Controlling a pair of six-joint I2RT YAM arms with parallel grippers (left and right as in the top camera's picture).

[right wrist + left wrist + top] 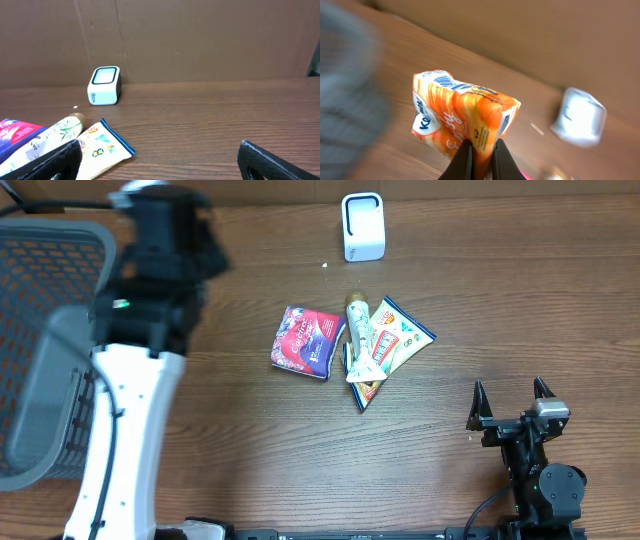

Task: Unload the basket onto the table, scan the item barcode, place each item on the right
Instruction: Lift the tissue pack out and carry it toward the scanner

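Left end effector [481,155] clamped on edge of orange Kleenex pack [455,112], held above bench [480,300]. Barcode [442,79] at end farthest from grip. White scanner [579,117] ahead, to right; swing pack over to other packets on bench, release it there. Right end effector [510,390] apart, idle.

The wood-grain table [480,300] carries a white scanner [362,226] standing near its far edge. At the middle lie a red-and-blue packet [306,341], a cream tube [360,340] just beside it, and a yellow sachet [402,338] partly under the tube. A white speck [325,265] lies near the scanner.
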